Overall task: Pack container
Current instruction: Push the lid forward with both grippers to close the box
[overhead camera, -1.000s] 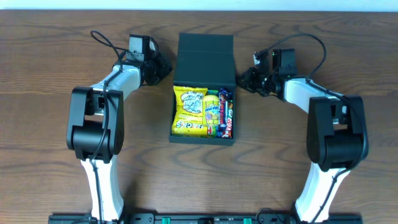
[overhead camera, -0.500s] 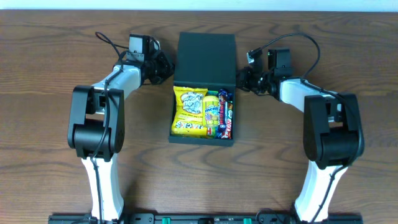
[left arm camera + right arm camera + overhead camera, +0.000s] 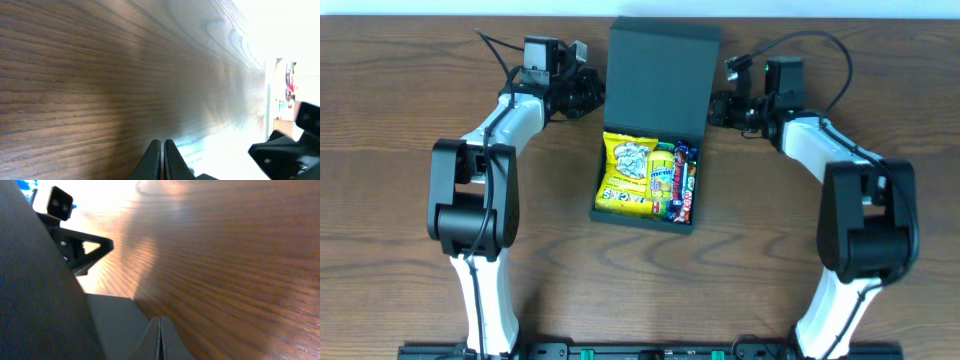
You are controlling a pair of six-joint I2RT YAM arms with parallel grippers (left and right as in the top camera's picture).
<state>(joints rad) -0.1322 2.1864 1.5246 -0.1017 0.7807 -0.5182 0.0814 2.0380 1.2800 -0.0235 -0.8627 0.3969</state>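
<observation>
Container point(image 3: 660, 75) open; yellow packet point(image 3: 625, 172), candy bars point(image 3: 682, 185) inside.

Overhead: bright, even light, sharp focus; soft faint shadows beside box point(image 3: 657, 80) on table point(image 3: 400, 120). Left wrist: wood grain smeared, white glare blown out at right edge. Right wrist: warm orange cast, glare at top, near box wall dark, blurred.

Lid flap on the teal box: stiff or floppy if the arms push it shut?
Probably stiff: the lid flap shows as a flat panel with straight edges, no sag. It likely swings on its hinge rather than bending. The container may slide on the smooth wooden table, since it holds only a few snack packets and seems light.
</observation>
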